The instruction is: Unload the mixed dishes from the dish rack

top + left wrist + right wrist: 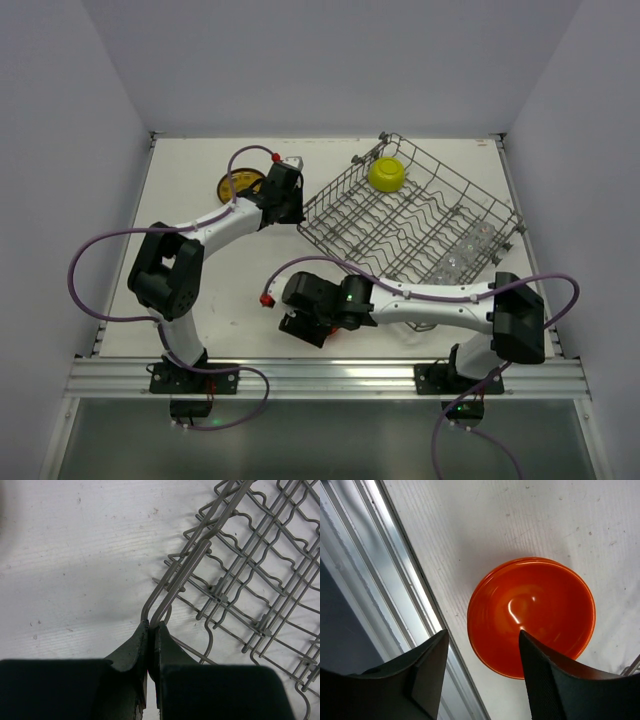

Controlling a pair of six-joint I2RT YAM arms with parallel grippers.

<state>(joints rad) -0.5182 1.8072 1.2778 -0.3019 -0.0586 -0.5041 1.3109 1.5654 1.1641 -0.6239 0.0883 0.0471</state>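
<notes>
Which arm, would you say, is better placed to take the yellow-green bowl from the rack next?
Probably right: the right hand is open, free above the orange bowl; the left hand grips the rack rim.

The rack [400, 225] is grey wire with wavy dividers. At its far end is a yellow-green bowl [386, 174], and at its right end are clear glasses [465, 248]. Left of the rack is a brown-and-yellow patterned plate [236, 186]. On the near side of the rack, a glossy orange bowl [530, 615] is on the white counter [545, 515]. The left hand [150, 626] and right hand [482, 635] are dark. The arms [225, 228] are white with black joints.
</notes>
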